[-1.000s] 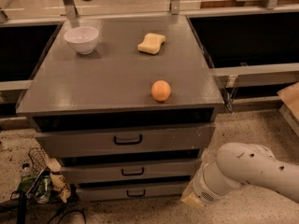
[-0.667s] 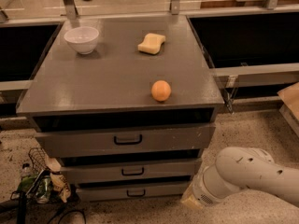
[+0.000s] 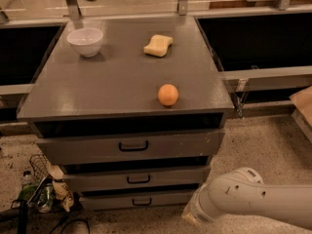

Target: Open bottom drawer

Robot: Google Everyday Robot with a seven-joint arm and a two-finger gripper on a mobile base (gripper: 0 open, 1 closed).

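- The bottom drawer (image 3: 168,199) is shut: its thin grey front sits flush under the two above, so as far as I can judge none of the opening is done.
- The gripper (image 3: 189,219) is low at the lower right of the camera view, at the end of the white arm (image 3: 253,201), just right of the bottom drawer's right end and close to the floor (image 3: 273,145).
- Whether the gripper is released or clenched cannot be told; it appears to hold nothing.
- The drawer's black loop handle (image 3: 142,201) lies to the gripper's left and slightly higher, apart from it. No contact with it is visible.
- What is left, by my reading: carry the gripper left to the handle, take hold, then pull the drawer straight out.
- Above and left of the gripper are the middle drawer (image 3: 170,177) and, higher, the top drawer (image 3: 185,144). Their handles line up with the lowest one, so it would be easy to take the wrong one.
- Far above the gripper, on the cabinet top (image 3: 107,82), sit an orange (image 3: 168,94), a sponge (image 3: 158,45) and a white bowl (image 3: 85,41), all well out of the working path.
- Well to the gripper's left, past the drawer's far end, a heap of clutter (image 3: 46,191) lies on the floor, near the cabinet's left corner.
- The floor straight in front of the drawer shows only a dark cable at the lower left, so there seems to be room for the drawer to slide out. The low front leaves little space between handle and floor.
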